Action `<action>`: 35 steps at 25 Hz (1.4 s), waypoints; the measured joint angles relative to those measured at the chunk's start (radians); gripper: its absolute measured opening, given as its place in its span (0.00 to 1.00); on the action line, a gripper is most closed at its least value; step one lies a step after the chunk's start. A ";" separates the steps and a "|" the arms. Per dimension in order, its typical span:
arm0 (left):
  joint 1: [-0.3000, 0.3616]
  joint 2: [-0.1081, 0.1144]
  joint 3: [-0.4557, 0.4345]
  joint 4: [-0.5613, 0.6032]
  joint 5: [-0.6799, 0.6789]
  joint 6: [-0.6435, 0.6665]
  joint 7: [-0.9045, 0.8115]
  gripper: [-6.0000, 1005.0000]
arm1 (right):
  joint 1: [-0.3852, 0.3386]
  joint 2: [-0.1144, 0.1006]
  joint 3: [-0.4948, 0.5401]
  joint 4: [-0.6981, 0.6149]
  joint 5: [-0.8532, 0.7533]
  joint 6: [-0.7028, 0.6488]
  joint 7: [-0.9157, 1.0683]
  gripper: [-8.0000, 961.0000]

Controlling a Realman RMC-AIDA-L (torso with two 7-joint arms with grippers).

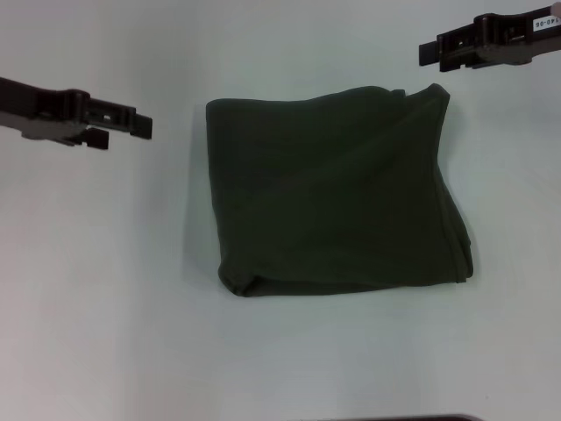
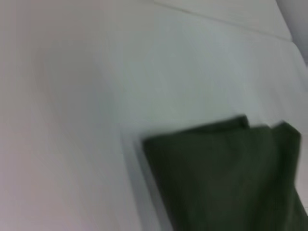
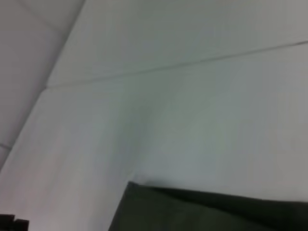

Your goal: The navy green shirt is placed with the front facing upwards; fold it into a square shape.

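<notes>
- Worktop (image 1: 105, 333): pale, plain surface carrying the one garment.
- Navy green shirt (image 1: 333, 193): folded into a rough square, lying flat at the middle of the worktop; near edge rolled and slightly uneven, right edge showing layered hems, a diagonal crease running across the top layer. No lettering or collar visible.
- Left pincer (image 1: 123, 127): raised over the worktop to the shirt's left, level with its far edge, apart from the cloth and holding nothing; it is fully open.
- Right pincer (image 1: 434, 53): farthest back, beyond the shirt's far right corner, apart from the cloth, empty; whether it is open or closed cannot be told.
</notes>
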 joint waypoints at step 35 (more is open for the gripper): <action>0.018 -0.012 -0.046 -0.011 0.000 0.123 0.112 0.90 | -0.070 -0.067 -0.070 0.033 -0.146 -0.475 0.107 0.51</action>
